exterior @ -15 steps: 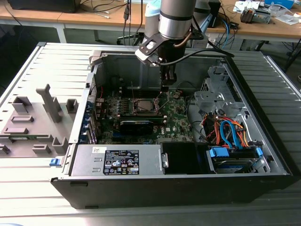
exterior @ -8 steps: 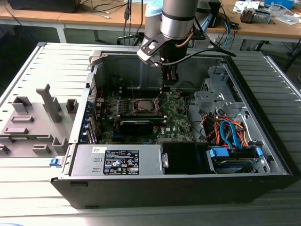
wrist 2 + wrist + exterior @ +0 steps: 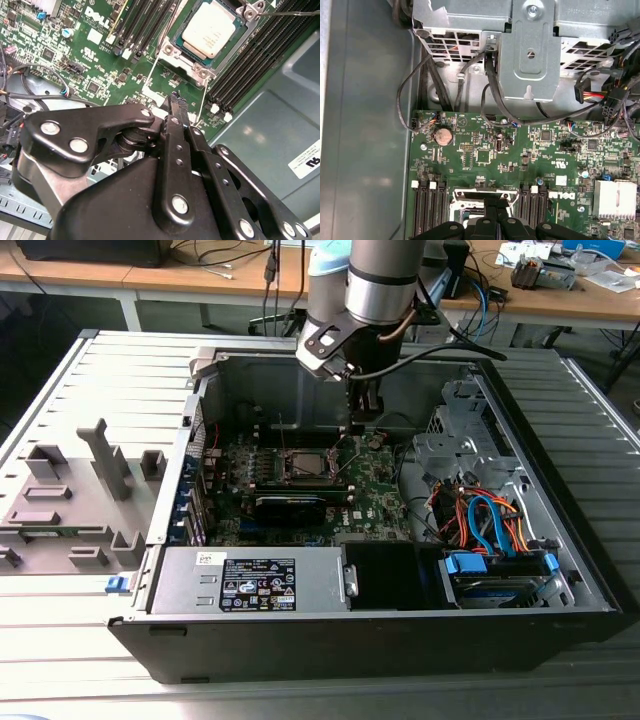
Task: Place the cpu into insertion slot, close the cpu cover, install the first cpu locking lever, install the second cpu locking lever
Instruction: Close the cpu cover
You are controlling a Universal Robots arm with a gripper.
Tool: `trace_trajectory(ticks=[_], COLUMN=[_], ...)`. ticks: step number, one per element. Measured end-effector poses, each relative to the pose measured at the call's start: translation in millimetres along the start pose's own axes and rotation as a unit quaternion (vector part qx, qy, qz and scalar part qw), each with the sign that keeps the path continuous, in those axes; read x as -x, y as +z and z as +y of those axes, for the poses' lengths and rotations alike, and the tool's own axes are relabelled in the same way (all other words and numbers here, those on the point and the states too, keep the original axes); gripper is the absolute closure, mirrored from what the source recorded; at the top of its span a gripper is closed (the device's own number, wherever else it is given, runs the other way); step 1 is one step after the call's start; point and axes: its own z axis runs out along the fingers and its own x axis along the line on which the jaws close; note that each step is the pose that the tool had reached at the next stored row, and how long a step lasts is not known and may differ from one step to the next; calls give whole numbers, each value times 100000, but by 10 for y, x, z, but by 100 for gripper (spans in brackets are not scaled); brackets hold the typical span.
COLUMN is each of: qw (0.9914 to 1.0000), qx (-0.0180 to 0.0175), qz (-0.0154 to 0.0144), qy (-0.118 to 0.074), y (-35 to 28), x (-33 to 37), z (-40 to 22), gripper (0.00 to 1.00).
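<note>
As the exterior view runs from its left, grey fixture blocks (image 3: 75,490) lie outside the open computer case (image 3: 200,370). Inside the case, on the green circuit board (image 3: 375,490), the cpu (image 3: 212,27) sits in the insertion slot (image 3: 305,462) with its silver top up, and thin wire levers (image 3: 202,100) slant away from the slot's corners. Just right of the slot and above the board hangs the gripper (image 3: 362,416), fingers pressed together on nothing. Farther right lie orange and blue cables (image 3: 490,515).
</note>
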Motion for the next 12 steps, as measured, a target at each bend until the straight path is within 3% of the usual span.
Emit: trace_trajectory(ticks=[5,12], qw=[99999,99999], qx=[-13,-46], qz=[4,6], qy=[-444,-467], y=[6,25], x=[6,9], z=[98,184], gripper=[89,89])
